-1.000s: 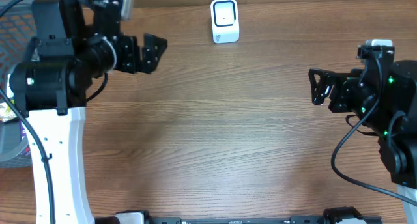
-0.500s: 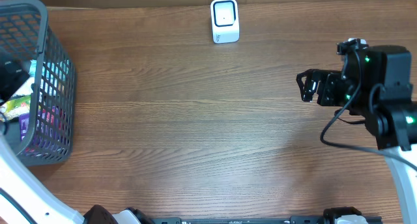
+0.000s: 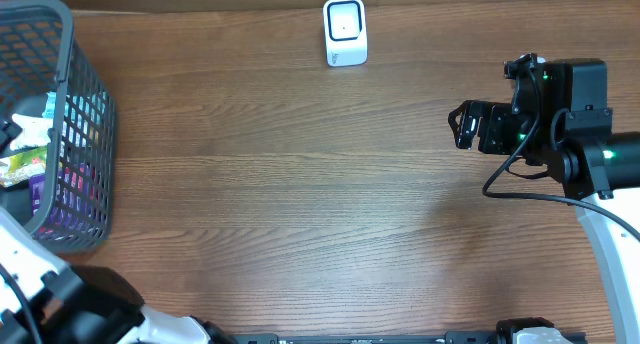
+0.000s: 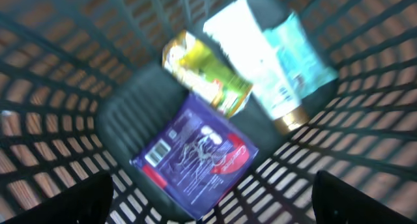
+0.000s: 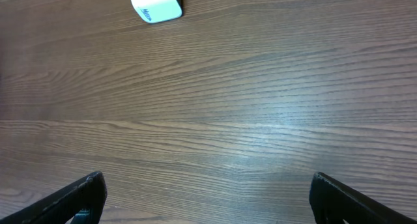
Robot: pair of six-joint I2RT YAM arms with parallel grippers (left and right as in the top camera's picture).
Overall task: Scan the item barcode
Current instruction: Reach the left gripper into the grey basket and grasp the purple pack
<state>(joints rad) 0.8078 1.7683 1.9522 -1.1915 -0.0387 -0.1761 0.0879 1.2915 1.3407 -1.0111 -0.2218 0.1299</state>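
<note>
Swung over the basket (image 3: 88, 134), left tool (image 4: 218, 196) gapes wide, empty (pick stage, I judge), above its purple packet (image 4: 195, 155); next: descend, grip.

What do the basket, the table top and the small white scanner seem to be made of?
Basket: probably moulded plastic, matte grey, an open lattice wall. Table top: wood or wood-look laminate, brown with long grain lines, slight sheen. Scanner: likely smooth white plastic, rounded edges.
</note>
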